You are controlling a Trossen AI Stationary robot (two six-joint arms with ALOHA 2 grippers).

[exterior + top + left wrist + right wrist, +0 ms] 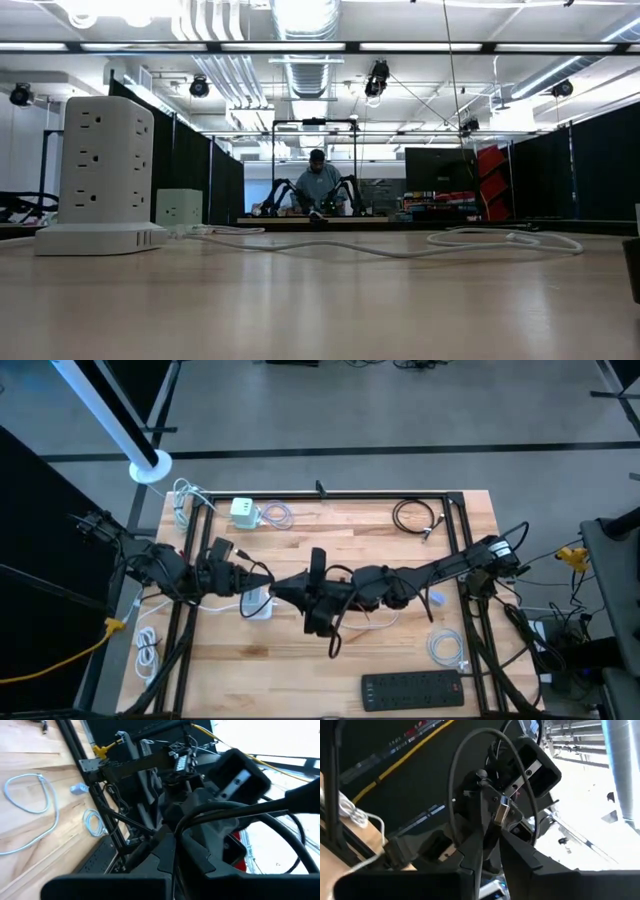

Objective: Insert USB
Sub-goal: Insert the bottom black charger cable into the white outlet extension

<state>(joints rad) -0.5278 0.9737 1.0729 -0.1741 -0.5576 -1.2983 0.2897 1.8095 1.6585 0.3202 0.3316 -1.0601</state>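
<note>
Your right gripper (495, 822) has its jaws pinched narrow on the USB plug (501, 811), a small silver metal rectangle standing up at the fingertips. A smooth black cable (457, 775) arcs away from the plug in a wide loop. Which way the plug's open end faces is hard to make out.

Your left gripper (176, 836) meets the right one nose to nose. The same black cable curves past it, but you cannot tell whether its jaws are closed on the cable or merely beside it, because dark plastic runs into dark plastic there.

From above, both grippers meet over the white power tower (257, 603). The two merge into one black mass, so the plug itself is lost in that view. The left arm covers part of the tower, and only its pale base corner shows. At table height the tower stands as a tall rounded block with rows of outlets on a flat base.

- Behind the tower, near the far edge of the wooden table (340, 530), lies a white cube charger (243, 511) with a coiled pale cord.
- Far to the tower's right and behind it sits a black cable coil (418, 517).
- Right of the tower at the near edge lies a flat black power strip (415, 688), with a loose white cable (447, 648) just beside it.
- A person (318, 180) sits well beyond the table, small and indistinct.
</note>
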